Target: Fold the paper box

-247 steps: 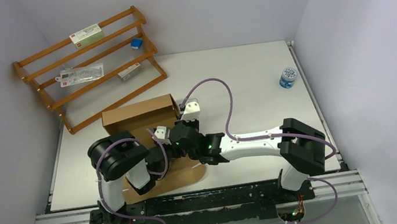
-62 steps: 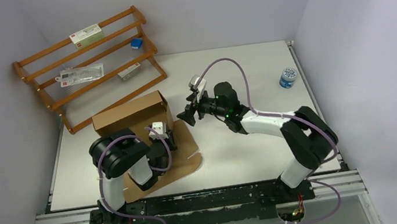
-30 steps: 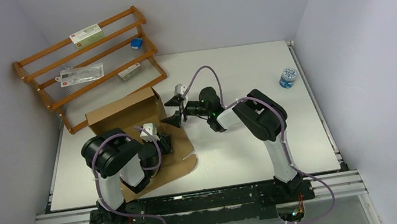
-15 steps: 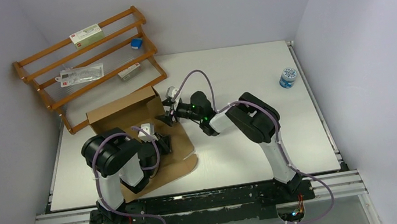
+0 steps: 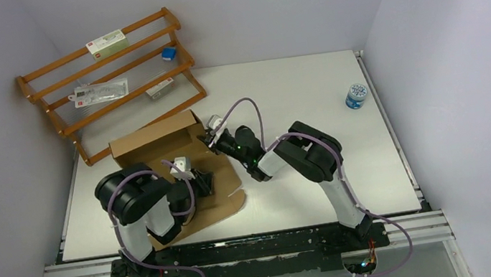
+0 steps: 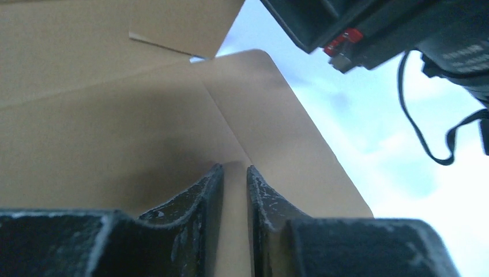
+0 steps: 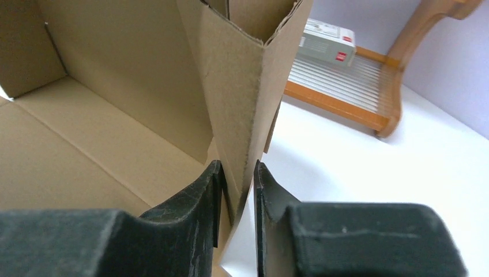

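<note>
Left wrist view, nearest first: the left gripper (image 6: pixel 230 167) has its two dark fingers drawn to a narrow slit at bottom centre, tips aimed at a flat panel of the paper box (image 6: pixel 115 127). A crease runs from the upper middle down into that slit. Nothing shows pinched there, and whether the tips touch the board cannot be told. Past the panel's rounded corner, at upper right, are the white table (image 6: pixel 403 190) and dark parts of the right arm (image 6: pixel 369 29).

The right wrist view adds what that one lacks: the right gripper (image 7: pixel 237 164) is clamped narrowly on the lower edge of an upright corner wall of the box, one finger on each face. The box floor and back wall fill the left of the frame. A wooden rack (image 7: pixel 346 98) stands at upper right.

Only the top external view gives the layout. The box sits left of centre, with its flat panel toward the bottom of the frame under the left gripper. Its back wall is raised toward the rack, and the right gripper is at that wall's right end. A blue-lidded jar (image 5: pixel 356 95) stands well apart at right.
</note>
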Robot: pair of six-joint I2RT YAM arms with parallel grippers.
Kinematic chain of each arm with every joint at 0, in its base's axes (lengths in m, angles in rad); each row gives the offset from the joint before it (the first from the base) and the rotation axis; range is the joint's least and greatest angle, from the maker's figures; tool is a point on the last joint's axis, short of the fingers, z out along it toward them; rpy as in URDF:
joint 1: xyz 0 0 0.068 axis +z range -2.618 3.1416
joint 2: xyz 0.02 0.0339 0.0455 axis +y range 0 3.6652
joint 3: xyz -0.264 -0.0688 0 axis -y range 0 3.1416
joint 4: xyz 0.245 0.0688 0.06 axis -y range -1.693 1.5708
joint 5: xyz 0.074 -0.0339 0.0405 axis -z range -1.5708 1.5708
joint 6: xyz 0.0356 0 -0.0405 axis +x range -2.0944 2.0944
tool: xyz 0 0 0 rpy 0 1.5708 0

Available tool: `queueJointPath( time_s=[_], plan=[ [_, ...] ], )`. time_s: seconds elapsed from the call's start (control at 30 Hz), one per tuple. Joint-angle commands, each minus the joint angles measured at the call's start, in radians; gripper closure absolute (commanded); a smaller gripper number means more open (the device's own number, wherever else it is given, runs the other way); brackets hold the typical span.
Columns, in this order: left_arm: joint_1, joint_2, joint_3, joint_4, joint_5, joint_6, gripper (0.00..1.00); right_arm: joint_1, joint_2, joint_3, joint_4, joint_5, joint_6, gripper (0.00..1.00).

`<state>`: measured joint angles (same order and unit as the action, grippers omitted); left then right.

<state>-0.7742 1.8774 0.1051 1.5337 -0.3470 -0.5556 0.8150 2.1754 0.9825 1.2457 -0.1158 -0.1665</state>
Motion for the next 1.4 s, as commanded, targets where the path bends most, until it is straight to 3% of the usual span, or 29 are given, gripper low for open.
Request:
queueJointPath(
  time_s=[0.0, 0.17, 0.33, 0.4, 0.47, 0.7, 0.93, 1.17, 1.37],
  plan=[
    [-0.026, -0.097, -0.051, 0.180, 0.042, 0.010, 0.70, 0.006, -0.005, -0.051, 0.128, 0.182, -0.086, 0.79],
    [-0.036, -0.411, -0.072, -0.100, 0.080, 0.017, 0.63, 0.006, -0.057, -0.134, 0.151, 0.168, -0.114, 0.84],
    [-0.036, -0.880, 0.132, -0.857, 0.089, 0.147, 0.52, 0.004, -0.144, -0.199, 0.072, 0.084, -0.138, 0.84],
    [-0.031, -0.970, 0.224, -1.058, 0.038, 0.186, 0.42, 0.003, -0.170, -0.216, 0.037, 0.063, -0.131, 0.85],
    [-0.029, -1.010, 0.311, -1.200, 0.005, 0.219, 0.40, 0.003, -0.190, -0.234, 0.018, 0.041, -0.129, 0.85],
    [0.018, -0.902, 0.569, -1.362, -0.010, 0.252, 0.34, 0.003, -0.243, -0.292, -0.030, -0.014, -0.138, 0.86],
    [0.209, -0.775, 0.769, -1.449, 0.077, 0.269, 0.29, -0.022, -0.303, -0.340, -0.111, -0.033, -0.159, 0.85],
    [0.456, -0.573, 0.895, -1.478, 0.439, 0.227, 0.24, -0.066, -0.355, -0.337, -0.196, -0.061, -0.160, 0.85],
    [0.485, -0.370, 0.997, -1.511, 0.565, 0.268, 0.22, -0.091, -0.343, -0.314, -0.226, -0.084, -0.112, 0.83]
  ],
)
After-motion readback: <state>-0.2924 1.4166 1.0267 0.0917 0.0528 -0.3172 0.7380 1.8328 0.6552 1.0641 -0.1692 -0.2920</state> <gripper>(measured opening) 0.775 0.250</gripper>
